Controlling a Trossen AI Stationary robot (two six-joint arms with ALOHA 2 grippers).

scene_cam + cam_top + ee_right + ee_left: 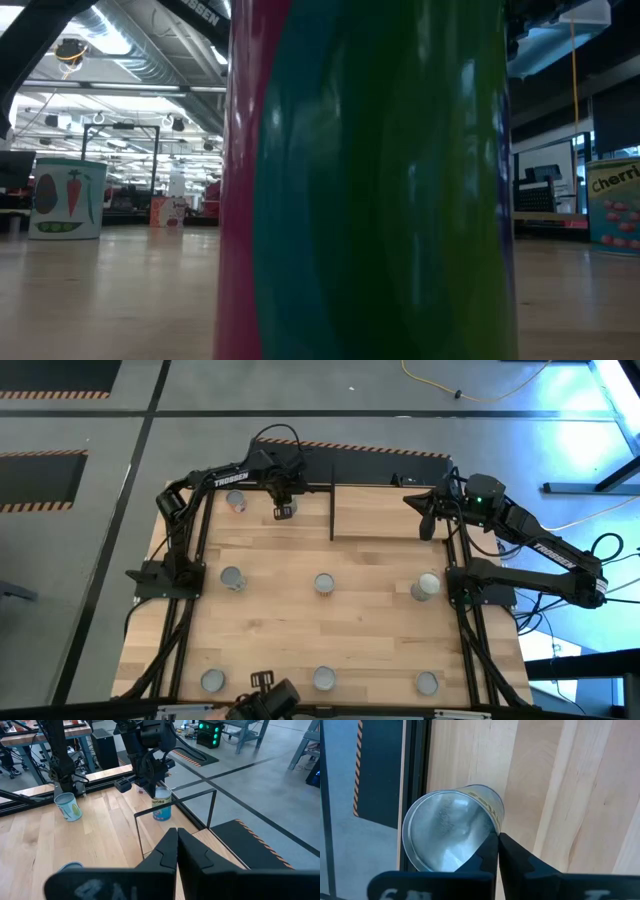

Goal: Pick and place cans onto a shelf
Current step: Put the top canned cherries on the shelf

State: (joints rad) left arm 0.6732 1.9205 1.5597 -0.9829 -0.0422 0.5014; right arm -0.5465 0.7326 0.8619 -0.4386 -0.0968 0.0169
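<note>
From above I count eight cans on the table [300, 620], and none stands on the shelf [390, 515] as far as I can see, so the job looks barely started. Six of them sit in two rows across the middle and near side; one, the pink can [237, 501], is at the far left. The eighth, the blue-labelled can [285, 511], stands upright on the table just left of the shelf's black panel [332, 510] and not past it.

The left claw [283, 495] hangs right over that can. In its wrist view the fingers are pressed together beside the silver top [452, 827], overlapping its rim, so it is closed and I judge it holds nothing.

The right claw [428, 520] waits at the far right corner by the shelf's end, also closed and empty.

My read is that all eight remain to be placed, the nearest one first.
</note>
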